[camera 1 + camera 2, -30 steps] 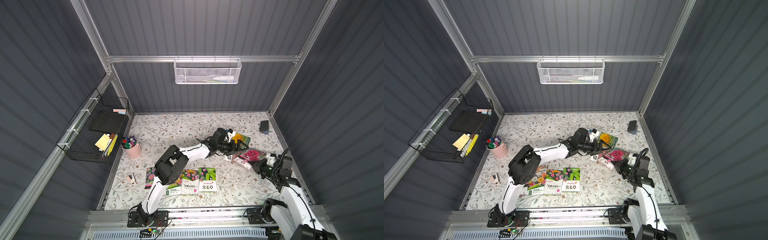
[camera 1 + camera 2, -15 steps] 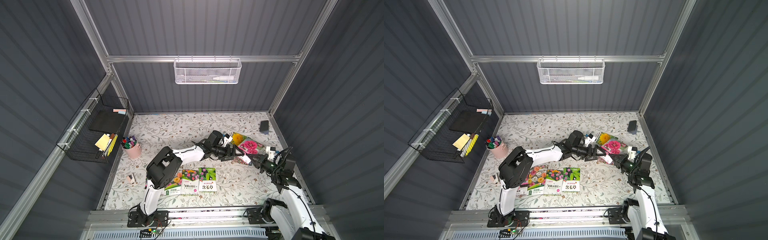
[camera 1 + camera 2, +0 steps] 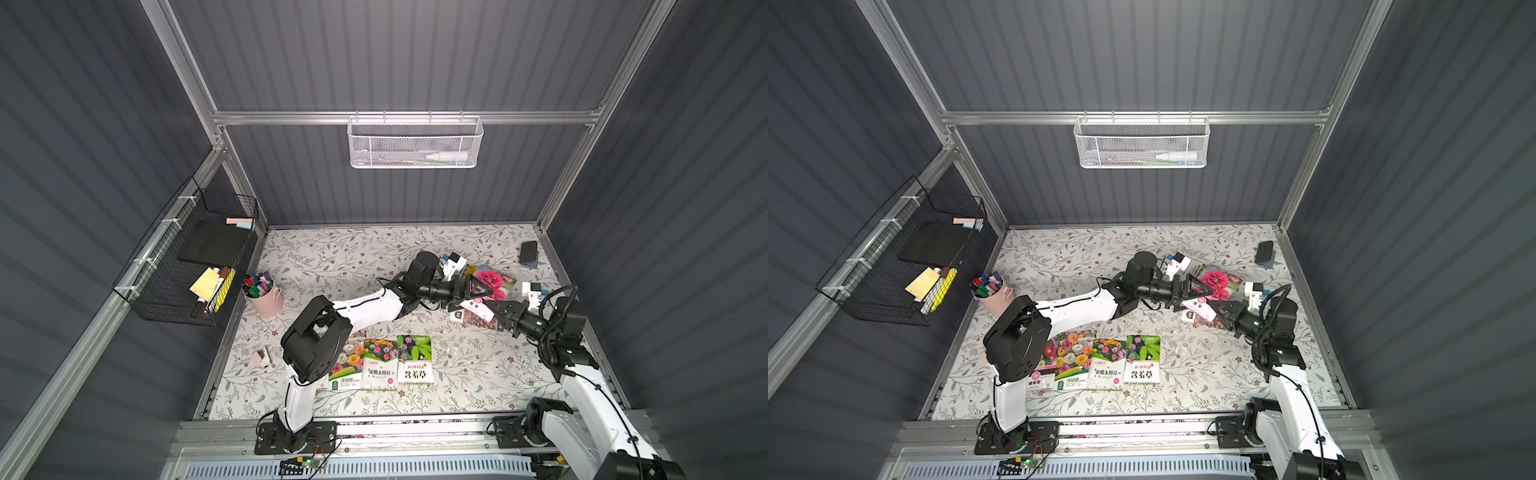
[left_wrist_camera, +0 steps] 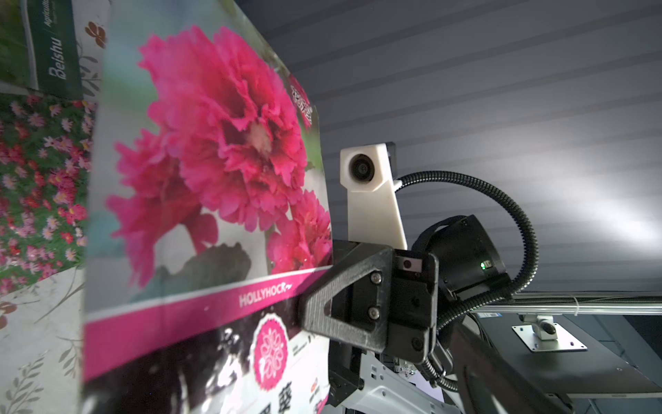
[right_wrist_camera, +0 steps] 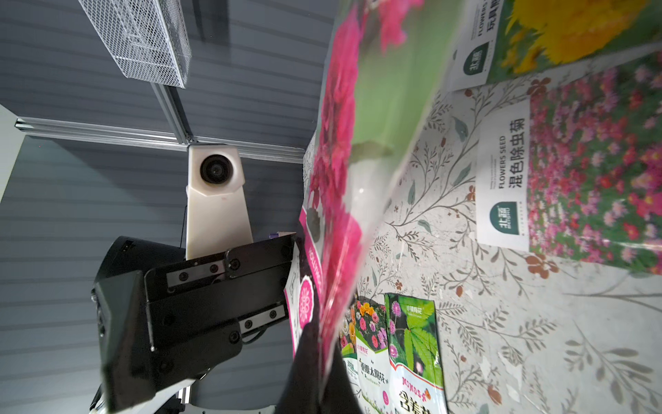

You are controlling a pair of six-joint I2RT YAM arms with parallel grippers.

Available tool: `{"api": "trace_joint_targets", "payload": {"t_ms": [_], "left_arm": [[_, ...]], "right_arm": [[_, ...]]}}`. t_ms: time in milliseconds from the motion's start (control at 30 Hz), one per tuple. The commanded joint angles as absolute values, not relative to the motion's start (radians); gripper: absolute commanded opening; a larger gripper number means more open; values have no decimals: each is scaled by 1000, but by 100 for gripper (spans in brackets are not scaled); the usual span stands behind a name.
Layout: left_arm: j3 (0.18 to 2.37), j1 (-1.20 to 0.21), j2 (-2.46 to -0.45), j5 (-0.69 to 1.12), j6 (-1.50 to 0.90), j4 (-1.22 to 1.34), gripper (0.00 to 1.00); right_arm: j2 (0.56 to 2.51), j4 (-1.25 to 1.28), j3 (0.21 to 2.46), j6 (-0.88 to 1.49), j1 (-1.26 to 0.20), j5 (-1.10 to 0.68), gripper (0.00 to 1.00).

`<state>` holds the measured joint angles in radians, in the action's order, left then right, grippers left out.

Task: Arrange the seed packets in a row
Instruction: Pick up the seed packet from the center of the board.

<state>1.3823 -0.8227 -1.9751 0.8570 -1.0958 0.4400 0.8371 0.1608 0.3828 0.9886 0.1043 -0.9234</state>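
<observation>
Nearest to the bases, the row of seed packets lies flat along the front of the table (image 3: 478, 376). In a top view the left arm (image 3: 316, 340) covers the left end of the row, so only three packets show, with the mimosa packet (image 3: 414, 362) at the right end. In a top view a fourth one, the pink-flower packet (image 3: 1042, 370), shows partly beside that arm.

Farther in, the hollyhock packet (image 3: 493, 280) is held tilted above the table, between the two grippers. The right gripper (image 3: 490, 305) is closed on it. Only the left wrist view shows where: the right gripper's fingers (image 4: 344, 297) pinch the packet's side edge at the pink band.

The left gripper (image 3: 482, 286) stands with its jaws wide apart. In the right wrist view the label end of the hollyhock packet is just at the mouth of these jaws. We cannot tell if it touches them.

The wrist views also show what the top views mostly hide. A mixed-daisy packet (image 5: 591, 172) lies flat on the table below the lifted one, and a yellow-flower packet (image 5: 559, 32) lies beyond it.

Farthest, a dark block (image 3: 528, 252) near the far right corner shows in both top views only.
</observation>
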Motion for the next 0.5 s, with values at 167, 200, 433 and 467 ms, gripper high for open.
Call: {"api": "trace_joint_targets", "payload": {"t_ms": [167,200,433,467], "left_arm": [[1367,-813,-1982,866,-1177,534,83],[1367,-812,-1978,867,-1167,520,77],[1383,-794,-1924,851,-931,242,67],[1389,-788,-1922,852,-918,218,67]], "right_arm": [[834,209,410,1009,97,-959,0],[835,214,406,1012,98,-963,0],[834,213,399,1003,97,-995,0],[837,212,399,1001,97,-1000,0]]}}
